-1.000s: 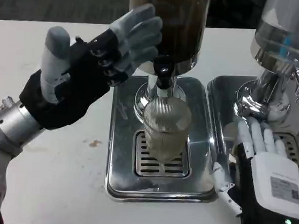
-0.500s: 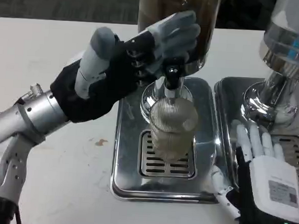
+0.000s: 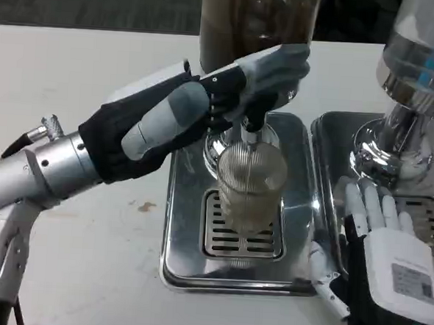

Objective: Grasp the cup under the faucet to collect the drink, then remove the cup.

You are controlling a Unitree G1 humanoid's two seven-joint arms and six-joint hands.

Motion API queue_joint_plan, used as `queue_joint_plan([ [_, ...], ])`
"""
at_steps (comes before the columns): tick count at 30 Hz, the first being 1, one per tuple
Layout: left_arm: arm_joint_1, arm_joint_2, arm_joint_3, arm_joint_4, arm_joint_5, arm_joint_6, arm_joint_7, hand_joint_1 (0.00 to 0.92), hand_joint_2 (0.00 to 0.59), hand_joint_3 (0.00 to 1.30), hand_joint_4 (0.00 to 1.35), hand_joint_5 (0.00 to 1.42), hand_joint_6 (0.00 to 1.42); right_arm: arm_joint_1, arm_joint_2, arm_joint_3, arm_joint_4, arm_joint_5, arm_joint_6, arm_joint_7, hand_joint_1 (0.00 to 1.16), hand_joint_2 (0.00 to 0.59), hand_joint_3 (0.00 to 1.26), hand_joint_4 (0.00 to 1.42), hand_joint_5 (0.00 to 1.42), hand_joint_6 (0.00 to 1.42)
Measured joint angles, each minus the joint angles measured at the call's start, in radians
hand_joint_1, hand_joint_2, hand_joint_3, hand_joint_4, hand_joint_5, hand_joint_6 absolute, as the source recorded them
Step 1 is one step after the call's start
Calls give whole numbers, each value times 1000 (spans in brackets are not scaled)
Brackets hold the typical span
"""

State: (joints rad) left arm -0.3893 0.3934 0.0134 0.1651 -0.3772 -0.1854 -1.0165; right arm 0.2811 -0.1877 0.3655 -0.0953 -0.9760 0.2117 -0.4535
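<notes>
Two hands to note: your left hand point(image 3: 205, 110) reaches over the faucet point(image 3: 250, 119), fingers draped on its lever, gripping nothing. The cup point(image 3: 251, 188) stands upright on the drip tray point(image 3: 182, 256) grate, directly below. Your right hand point(image 3: 384, 254) rests nearer, fingers apart, just right of the cup.

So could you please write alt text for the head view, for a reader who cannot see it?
The robot's left hand reaches to the faucet of a drink dispenser, above a ribbed glass cup on the metal drip tray. Its right hand rests open beside the tray.
</notes>
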Motion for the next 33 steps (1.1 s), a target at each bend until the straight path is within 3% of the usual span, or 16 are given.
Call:
queue_joint_plan([
  [11, 29, 25, -34, -41, 39, -56, 42, 0, 19, 0, 0, 8, 0, -14, -7, 0, 3, 11, -15, 0, 74, 522, 44, 0, 0, 18],
  [15, 32, 31, -38, -48, 40, -58, 48, 0, 19, 0, 0, 8, 0, -21, -12, -8, 3, 45, -39, 0, 225, 494, 44, 0, 0, 60],
  [21, 35, 35, -49, -50, 41, -64, 59, 0, 19, 0, 0, 8, 0, -35, -18, -51, 8, 191, -159, 6, 330, 438, 27, 0, 0, 119],
  [26, 41, 36, -56, -53, 39, -66, 70, 0, 22, 0, 0, 9, 0, -68, -27, -95, 43, 365, -259, 104, 391, 368, 0, 0, 0, 100],
  [33, 49, 36, -63, -54, 37, -73, 85, 0, 23, 0, 0, 9, 0, -123, -48, -134, 102, 521, -356, 235, 489, 271, 0, 0, 0, 0],
])
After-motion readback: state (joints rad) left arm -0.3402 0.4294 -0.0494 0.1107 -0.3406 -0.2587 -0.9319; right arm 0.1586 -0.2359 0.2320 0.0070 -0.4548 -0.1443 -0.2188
